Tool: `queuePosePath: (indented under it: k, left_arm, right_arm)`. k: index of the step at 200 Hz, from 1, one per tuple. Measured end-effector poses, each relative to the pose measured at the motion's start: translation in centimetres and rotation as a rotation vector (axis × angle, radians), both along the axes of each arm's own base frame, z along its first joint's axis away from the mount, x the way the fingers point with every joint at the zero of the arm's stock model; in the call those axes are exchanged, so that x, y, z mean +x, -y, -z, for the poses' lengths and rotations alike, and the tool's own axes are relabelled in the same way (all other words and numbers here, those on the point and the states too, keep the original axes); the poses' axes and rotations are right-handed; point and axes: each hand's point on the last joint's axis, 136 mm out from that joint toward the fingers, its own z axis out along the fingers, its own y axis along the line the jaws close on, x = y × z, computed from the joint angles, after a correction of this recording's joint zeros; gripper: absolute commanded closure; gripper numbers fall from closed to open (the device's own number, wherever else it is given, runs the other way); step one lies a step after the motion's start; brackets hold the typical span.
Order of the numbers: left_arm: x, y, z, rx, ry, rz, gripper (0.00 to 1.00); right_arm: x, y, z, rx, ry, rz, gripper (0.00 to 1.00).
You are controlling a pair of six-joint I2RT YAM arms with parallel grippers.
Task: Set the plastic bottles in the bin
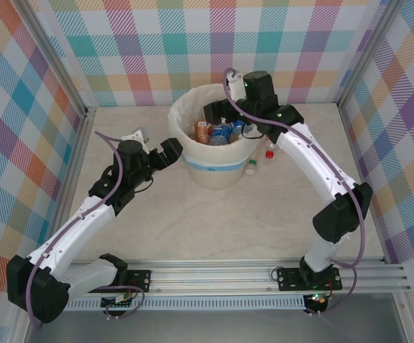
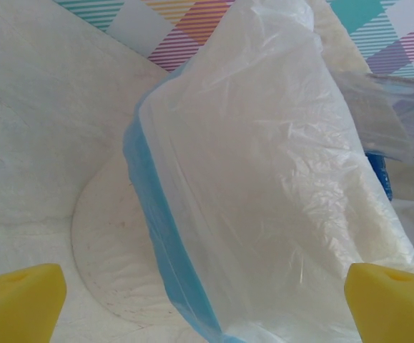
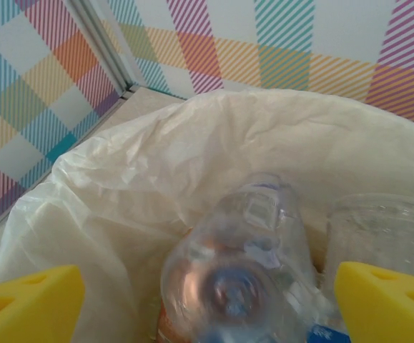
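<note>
**Light, slick bottles: a heap in the bin, strays on the worktop**

Arm bases sit at the near edge of the worktop (image 1: 228,221) in the top view. Beyond them the bin (image 1: 185,114) stands near the back wall, with several plastic bottles (image 1: 221,133) heaped inside. Two stray bottles (image 1: 252,166) lie on the worktop just beside the bin's right side. The left pincer (image 1: 169,151) is just beside the bin's left wall, jaws apart and empty. The right pincer (image 1: 219,113) hangs over the bin's mouth.

From the left wrist, yellow fingertips (image 2: 17,304) stand wide apart at the lower corners. The bin's liner (image 2: 264,179) and blue band (image 2: 146,214) are close ahead, with nothing between the jaws.

From the right wrist, the jaws are also spread wide. A clear bottle (image 3: 242,257) lies on the liner below them and looks ungripped.

The bottles look empty, so probably very light, with thin walls that dent under a hard squeeze. Their smooth round sides may slip or roll. The labelled middle, gripped across the bottle's axis, seems the safest hold for the strays.
</note>
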Motion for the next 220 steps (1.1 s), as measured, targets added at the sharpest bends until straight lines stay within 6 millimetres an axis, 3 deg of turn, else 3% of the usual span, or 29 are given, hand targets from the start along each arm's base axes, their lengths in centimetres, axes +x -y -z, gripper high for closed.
queuePosePath:
  k: [32, 60, 76, 99, 123, 142, 188, 220]
  left_arm:
    - [0.0, -0.1, 0.0, 0.002, 0.001, -0.004, 0.0]
    - [0.0, -0.1, 0.0, 0.002, 0.001, -0.005, 0.0]
    - [0.1, -0.1, 0.0, 0.003, 0.001, -0.009, 0.0]
    - [0.1, -0.4, 0.2, 0.01, 0.0, -0.022, 0.0]
    - [0.2, -0.8, 1.1, 0.02, -0.014, -0.042, 0.0]
    - [0.2, -1.2, 1.6, 0.017, -0.026, -0.073, 0.0]
    - [0.4, -1.7, 1.8, 0.025, -0.023, -0.104, 0.0]
    - [0.3, -1.8, 2.4, 0.031, -0.032, -0.105, 0.0]
  right_arm:
    - [-1.3, 2.4, -1.6, -0.016, 0.076, 0.058, 0.0]
    - [-1.8, 5.2, -2.8, -0.009, 0.141, 0.153, 0.0]
    - [-1.7, 7.8, -2.5, 0.019, 0.137, 0.228, 0.0]
    - [-1.0, 13.2, -0.9, 0.094, 0.088, 0.368, 0.0]
    - [0.2, 18.6, 2.4, 0.147, 0.003, 0.515, 0.0]
    - [1.1, 21.1, 5.5, 0.144, -0.071, 0.587, 0.0]
    - [4.2, 23.3, 14.2, 0.047, -0.247, 0.666, 0.03]
    - [6.5, 23.0, 20.3, 0.004, -0.394, 0.663, 0.05]
